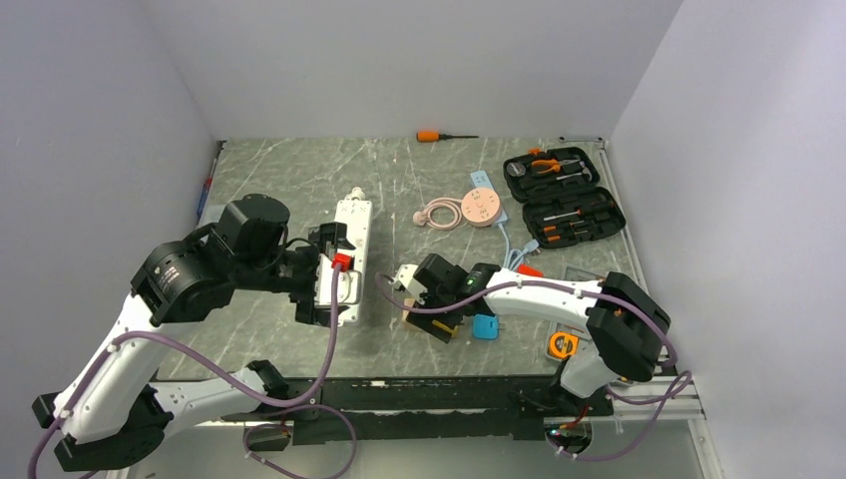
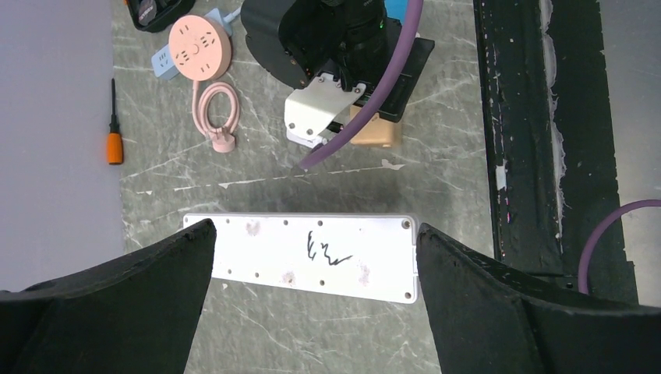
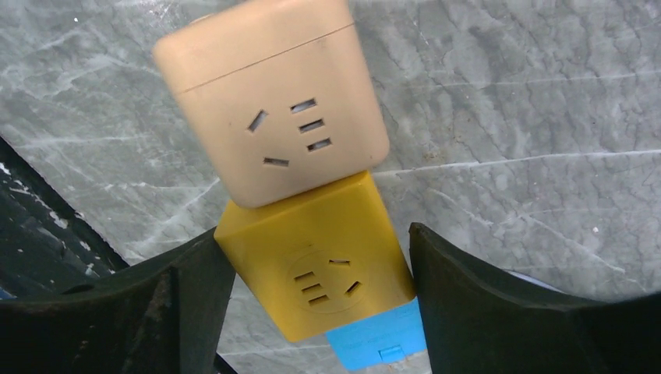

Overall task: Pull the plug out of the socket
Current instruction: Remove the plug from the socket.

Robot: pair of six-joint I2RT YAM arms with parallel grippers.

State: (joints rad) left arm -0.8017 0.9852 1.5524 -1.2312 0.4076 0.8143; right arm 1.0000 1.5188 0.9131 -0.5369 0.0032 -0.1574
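Observation:
The socket (image 2: 312,265), a long white strip, lies back up with a pen scribble on it; it also shows from above (image 1: 356,225). No plug shows on it. My left gripper (image 2: 313,227) (image 1: 334,279) hangs open over the strip's near half, and its fingers do not touch it. To the right, a yellow cube (image 3: 312,257) sits end to end with a beige cube (image 3: 273,101). A blue block (image 3: 374,343) (image 1: 486,326) pokes out at its other end. My right gripper (image 3: 316,234) (image 1: 424,304) straddles the yellow cube, with its fingers against two opposite corners.
A pink round disc with coiled cable (image 1: 482,208) lies behind the cubes. An open black tool case (image 1: 562,198) is at the back right. An orange screwdriver (image 1: 429,136) rests by the back wall. An orange tape measure (image 1: 564,344) sits near the right arm's base.

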